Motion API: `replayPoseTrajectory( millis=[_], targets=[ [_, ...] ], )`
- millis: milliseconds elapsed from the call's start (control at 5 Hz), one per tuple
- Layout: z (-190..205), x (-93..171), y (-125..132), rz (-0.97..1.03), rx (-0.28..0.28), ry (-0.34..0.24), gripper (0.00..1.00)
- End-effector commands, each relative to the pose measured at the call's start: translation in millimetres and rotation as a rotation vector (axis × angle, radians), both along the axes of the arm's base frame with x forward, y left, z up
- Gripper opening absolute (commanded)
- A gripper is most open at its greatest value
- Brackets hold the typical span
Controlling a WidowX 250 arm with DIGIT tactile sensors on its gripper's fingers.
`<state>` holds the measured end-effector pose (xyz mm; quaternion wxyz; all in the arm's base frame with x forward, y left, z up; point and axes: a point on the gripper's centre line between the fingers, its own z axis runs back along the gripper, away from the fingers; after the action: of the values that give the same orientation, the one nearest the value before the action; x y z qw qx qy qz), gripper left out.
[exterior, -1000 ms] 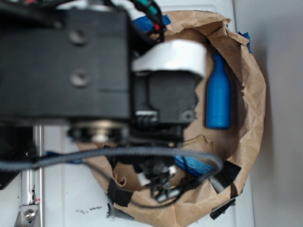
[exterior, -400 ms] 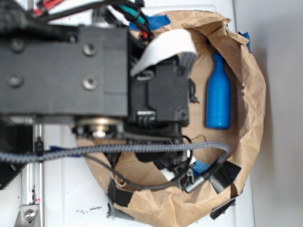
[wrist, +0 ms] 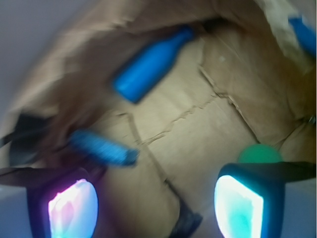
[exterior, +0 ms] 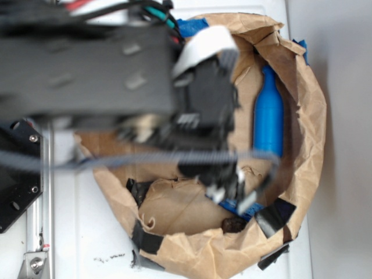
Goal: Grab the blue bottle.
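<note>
A crumpled brown paper ring [exterior: 308,116] patched with black tape [exterior: 273,216] and blue tape [exterior: 192,26] stands on the white counter [exterior: 87,232]. Inside it a flat blue sponge [wrist: 101,148] lies near the wall, and a green ball [wrist: 259,153] sits on the creased paper floor [wrist: 198,129]

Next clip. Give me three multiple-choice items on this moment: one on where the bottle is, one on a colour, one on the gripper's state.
1. Where does the blue bottle lie?
A. In the paper-lined basket, along its wall
B. On the white table outside the basket
C. Between the gripper's fingers

2. What colour is the ball behind one gripper finger?
A. Red
B. Green
C. Yellow

3. How is the gripper?
A. Shut on the bottle
B. Shut on the ball
C. Open, holding nothing

Answers: 1 A, the bottle rests on brown paper beside the wall. 2 B, the wrist view shows green. 3 C, the fingers stand wide apart over bare paper.
</note>
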<state>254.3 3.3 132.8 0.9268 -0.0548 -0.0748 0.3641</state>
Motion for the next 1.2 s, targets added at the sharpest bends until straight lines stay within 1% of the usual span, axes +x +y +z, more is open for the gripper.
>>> replayPoseTrajectory(
  millis=[0,200,400,600,800,1000],
  targets=[
    [-7,12,25,0.103,-0.018,-0.063,1.0],
    [-22,28,27,0.147,-0.01,-0.06,1.0],
    [-41,44,23,0.167,0.035,-0.038,1.0],
    [-49,55,23,0.206,0.055,-0.03,1.0],
    [-48,67,24,0.244,0.025,-0.025,1.0],
    [-51,71,17,0.25,0.03,-0.049,1.0]
  ],
)
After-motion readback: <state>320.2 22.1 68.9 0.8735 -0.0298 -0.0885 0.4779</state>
